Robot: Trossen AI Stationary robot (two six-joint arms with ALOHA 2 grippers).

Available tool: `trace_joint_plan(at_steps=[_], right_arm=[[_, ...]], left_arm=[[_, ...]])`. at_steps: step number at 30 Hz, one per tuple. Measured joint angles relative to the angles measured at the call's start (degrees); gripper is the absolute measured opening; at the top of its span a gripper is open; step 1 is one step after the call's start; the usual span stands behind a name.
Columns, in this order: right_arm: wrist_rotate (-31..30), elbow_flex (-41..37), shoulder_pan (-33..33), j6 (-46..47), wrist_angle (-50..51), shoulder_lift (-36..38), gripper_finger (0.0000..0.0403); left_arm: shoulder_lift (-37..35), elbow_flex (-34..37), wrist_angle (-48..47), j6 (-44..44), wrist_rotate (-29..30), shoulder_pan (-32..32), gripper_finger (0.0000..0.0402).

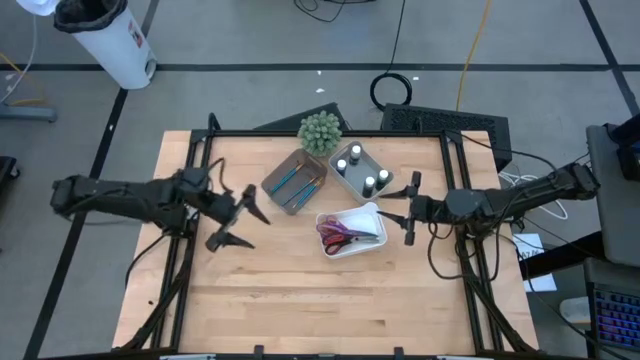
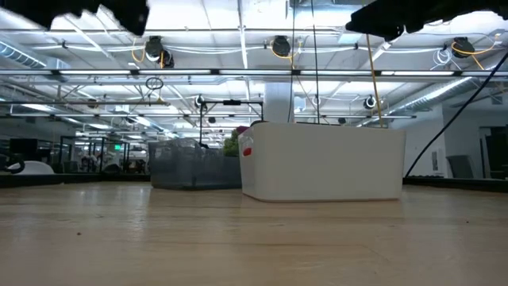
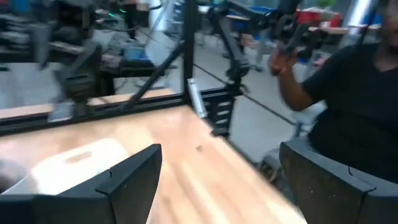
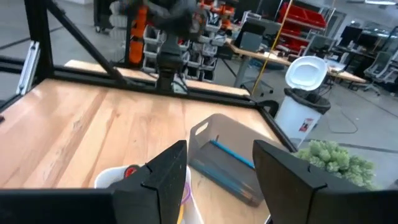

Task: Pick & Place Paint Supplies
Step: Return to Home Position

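Four views, taking each in turn.

Looking down in the high view: finding the left gripper [image 1: 243,225] left of centre, spread wide and holding nothing, and the right gripper [image 1: 410,207] right of centre, partly open and empty. Seeing the scissors [image 1: 338,235] lying in the white tray [image 1: 372,210] at mid-frame, the brushes [image 1: 297,183] in the brown tray [image 1: 270,183] up-left of it, and the bottles [image 1: 370,183] standing in the pale blue-grey tray [image 1: 350,190], below the plant [image 1: 320,131].

Turning to the low view: making out little beyond the white tray's wall at centre-right, with a red handle tip peeping through the slot in its left end.

Moving to the left wrist view: looking between parted fingers [image 3: 130,180] at bare table [image 3: 205,168], with a person [image 3: 367,93] at the right edge (blurred).

Ending on the right wrist view: catching one of the brushes in the brown tray, lower centre.

Judging the handling:
- Scissors: expecting them stiff, light and slick, so pinching across the blades near the pivot.
- Brushes: thin and prone to rolling, so gripping mid-handle.
- Bottles: rigid and smooth, so clasping the body under the cap.
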State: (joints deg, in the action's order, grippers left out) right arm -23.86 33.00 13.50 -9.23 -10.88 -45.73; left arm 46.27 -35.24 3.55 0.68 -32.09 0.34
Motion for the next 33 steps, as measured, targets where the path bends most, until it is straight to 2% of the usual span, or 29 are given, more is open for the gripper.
trace_joint_plan(at_steps=[3,5,9,12,16,27,33], right_arm=[[0.1,0.0,0.0,-0.2,1.4,1.5,0.0179],[0.1,0.0,0.0,-0.3,3.0,2.7,0.0180],[0.1,-0.5,0.0,-0.3,2.6,4.3,0.0178],[0.1,-2.3,0.0,-0.4,1.1,6.0,0.0176],[0.1,-6.4,0.0,1.0,-2.0,9.5,0.0178],[0.1,-18.4,-2.1,4.7,-4.6,24.3,0.0174],[0.5,-21.6,-4.1,7.1,0.7,32.9,0.0177]], left_arm=[[-8.6,9.0,4.0,-0.5,3.0,3.0,0.0333],[-13.8,14.7,10.1,-2.4,5.3,5.2,0.0333],[-23.2,23.9,17.0,-4.8,7.1,10.1,0.0333],[-30.1,29.0,17.8,-7.0,9.2,13.4,0.0333],[-35.6,34.1,18.0,-9.6,12.5,15.9,0.0333],[-37.7,34.4,15.5,-6.4,17.3,17.8,0.0333],[-37.7,34.4,14.9,-3.7,21.8,17.8,0.0333]])
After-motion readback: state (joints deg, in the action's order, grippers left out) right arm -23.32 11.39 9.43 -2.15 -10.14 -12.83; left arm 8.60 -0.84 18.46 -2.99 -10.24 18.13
